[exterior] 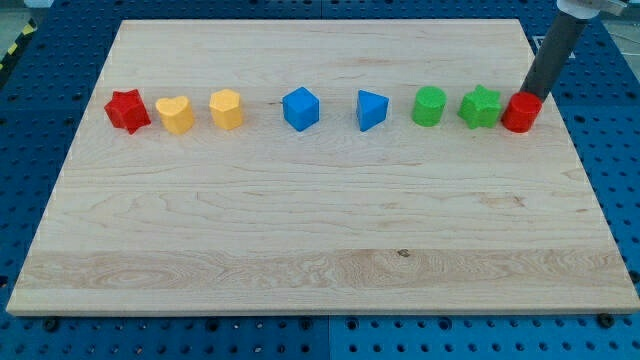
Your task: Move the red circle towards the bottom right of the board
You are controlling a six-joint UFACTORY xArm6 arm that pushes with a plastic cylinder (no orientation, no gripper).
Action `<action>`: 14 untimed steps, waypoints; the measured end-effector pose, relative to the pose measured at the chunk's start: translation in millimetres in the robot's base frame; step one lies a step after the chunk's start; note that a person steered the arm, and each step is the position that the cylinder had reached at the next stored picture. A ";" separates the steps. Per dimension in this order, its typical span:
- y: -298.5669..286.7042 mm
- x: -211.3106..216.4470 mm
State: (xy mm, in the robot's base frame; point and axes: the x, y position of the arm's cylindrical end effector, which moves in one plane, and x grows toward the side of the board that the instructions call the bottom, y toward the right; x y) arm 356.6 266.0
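Tip behind the red circle, ready to push it down the surface

The surface (300,220) carried a row of blocks; the red circle (519,113) sat at that row's right end, touching the green star (481,107). My tip (531,94) stood just above and slightly right of the red circle, seemingly in contact. There was no pincer, only the rod. The push likely needed to run down and rightward.

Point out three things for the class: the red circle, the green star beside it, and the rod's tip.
red circle (519,112), camera view, on its front face.
green star (481,106), camera view, on its middle.
my tip (531,93), camera view, the rod's lower end, just behind the red circle.
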 end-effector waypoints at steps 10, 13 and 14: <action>26.2 87.1; -3.6 153.1; -11.9 157.5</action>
State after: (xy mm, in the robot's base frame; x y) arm 514.1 254.0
